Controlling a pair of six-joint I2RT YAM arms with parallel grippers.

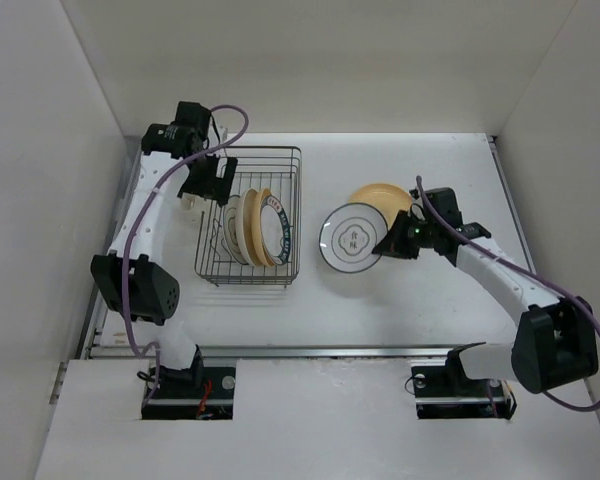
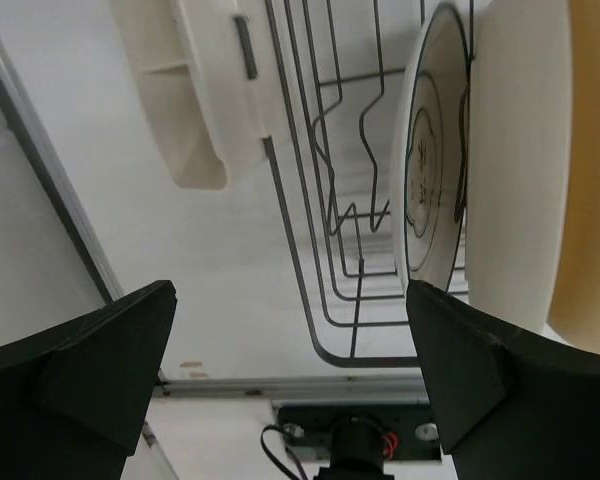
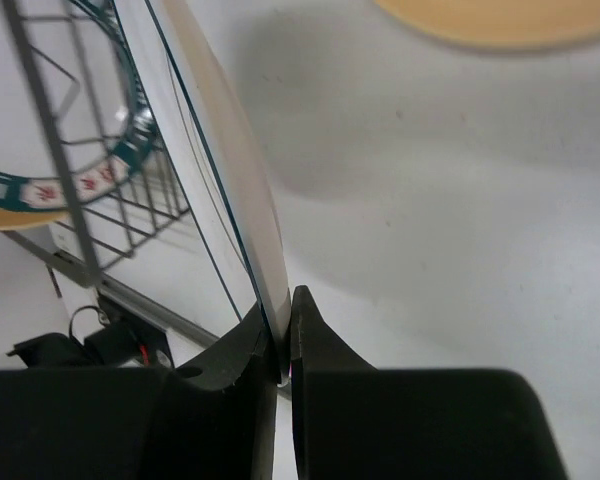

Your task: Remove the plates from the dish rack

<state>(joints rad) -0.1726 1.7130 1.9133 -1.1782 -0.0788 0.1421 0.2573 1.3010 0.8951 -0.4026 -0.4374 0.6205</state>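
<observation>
- Right gripper (image 3: 285,310) clamps the ringed white plate (image 1: 352,238) only by its rim; it may slip onto the tan plate (image 1: 378,195).
- Left gripper (image 2: 288,300), spread wide beside the dish rack (image 1: 265,165), may snag its wires.

A white worktop (image 1: 410,300) is seen, closed in by pale walls (image 1: 40,200) at the left, back and right; a metal rail (image 1: 330,350) is run along its near edge; a dark wire dish rack (image 1: 270,170) is stood on its left half; a tan-yellow plate (image 1: 380,195) is laid flat on its right half, apart from the rack; a white ringed plate (image 1: 353,238) is overlapped onto that plate's near side, and whether it is borne by the worktop cannot be told.
</observation>
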